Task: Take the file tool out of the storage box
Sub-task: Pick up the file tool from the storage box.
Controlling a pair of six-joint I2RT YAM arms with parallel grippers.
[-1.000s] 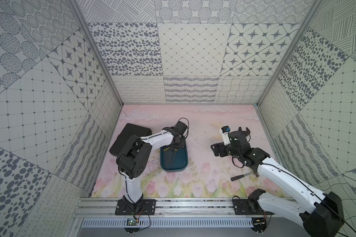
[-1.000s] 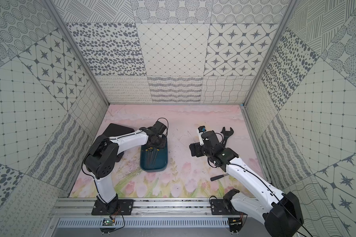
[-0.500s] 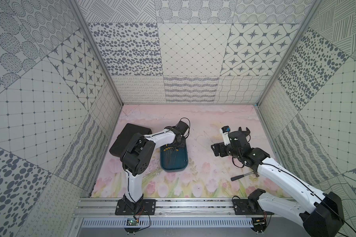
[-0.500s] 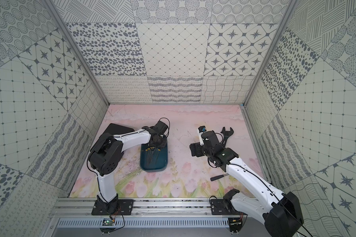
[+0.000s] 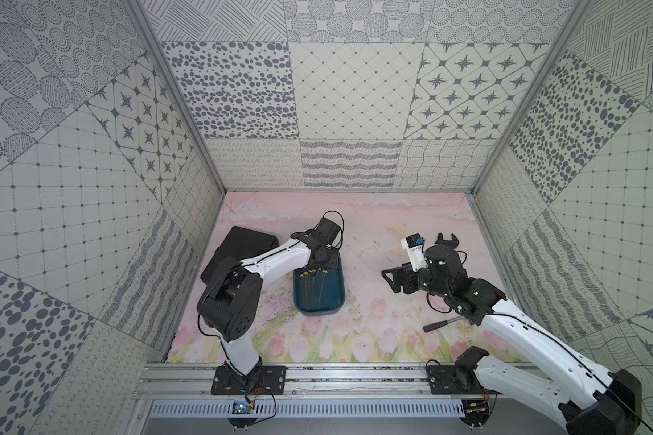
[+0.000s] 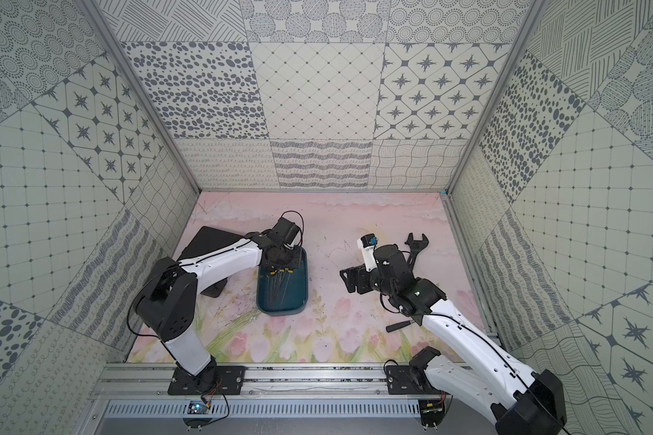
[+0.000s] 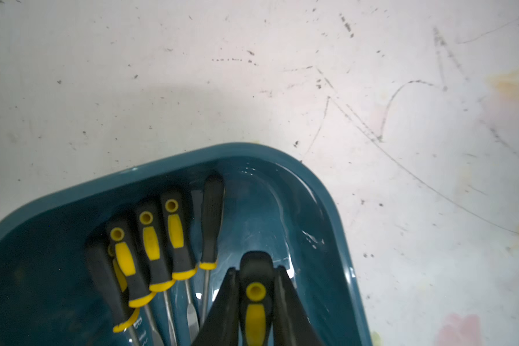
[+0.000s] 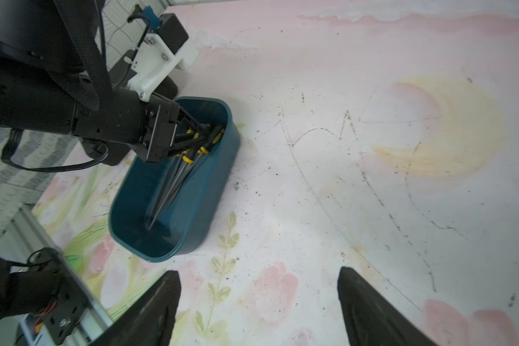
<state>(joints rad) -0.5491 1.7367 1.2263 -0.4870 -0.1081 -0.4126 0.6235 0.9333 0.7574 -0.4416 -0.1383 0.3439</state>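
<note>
Table (image 5: 374, 226) contents, by position.
Storage box (image 5: 319, 310) sat left of centre, files (image 5: 313, 280) in it; case (image 5: 242, 244) behind it, leftward; wrench (image 5: 447, 239) far right; handled tool (image 5: 436, 325) front right.

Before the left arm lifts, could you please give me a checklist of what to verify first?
1. Grip: left gripper shut on the handle of the held file: ok.
2. Spacing: that handle lies apart from the handles of the other files: ok.
3. Shafts: whether the held shaft crosses the others lower down: cannot tell.
4. Clearance: held file is inside the storage box, not lifted out: not ok.
5. Other arm: right gripper open, away from the box: ok.
6. Box braced against lifting along: not ok, nothing holds it.
</note>
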